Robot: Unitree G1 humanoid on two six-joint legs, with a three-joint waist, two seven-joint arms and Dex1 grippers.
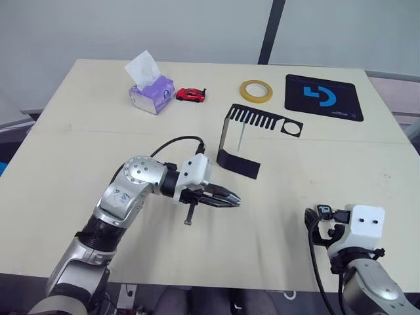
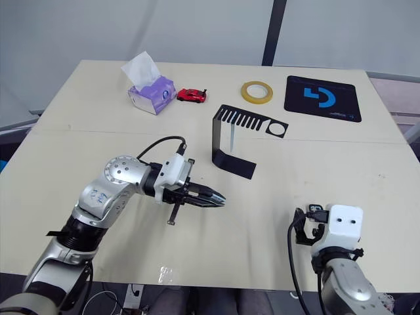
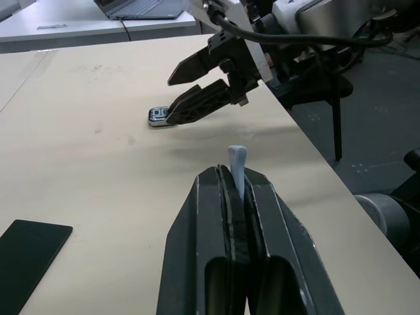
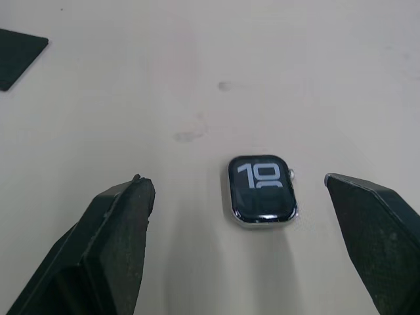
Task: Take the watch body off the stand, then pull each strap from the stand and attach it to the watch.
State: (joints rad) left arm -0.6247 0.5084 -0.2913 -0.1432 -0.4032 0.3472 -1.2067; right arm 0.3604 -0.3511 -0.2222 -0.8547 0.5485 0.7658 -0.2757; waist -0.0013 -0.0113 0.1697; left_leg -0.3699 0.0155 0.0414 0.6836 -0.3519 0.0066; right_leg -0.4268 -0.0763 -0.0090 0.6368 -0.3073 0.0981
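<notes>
Pale grey-blue strap (image 3: pixel 237 164): pinched between the pressed-together fingers of the left end effector (image 1: pixel 226 197), only its tip poking past them, held above the counter (image 1: pixel 79 144).
Watch body (image 4: pixel 262 191): off the stand, lying flat and screen-up on the counter near the front right edge, between the spread fingers of the right end effector (image 4: pixel 246 246) and touching neither.
Second strap (image 1: pixel 242 136): hangs as a thin pale strip from the comb of the stand (image 1: pixel 246 141), not yet pulled.
Slip risk: little strap shows beyond the left fingers, so pressing it into the case slot likely pushes it back or bends it.
Skid risk: watch body lies loose on smooth wood; closing off-centre or pushing the strap against it probably slides or flips it, perhaps toward the near edge.
Alignment risk: strap end and case slot look poorly lined up; jamming seems likely without turning one of them.
Surroundings: tissue box (image 1: pixel 151 93), red toy car (image 1: pixel 191 95), yellow tape roll (image 1: pixel 256 91) and black mat (image 1: pixel 323 97) sit along the far side, well apart.
In the way: nothing lies between the two end effectors; stand is behind the left arm, clear of the path.
</notes>
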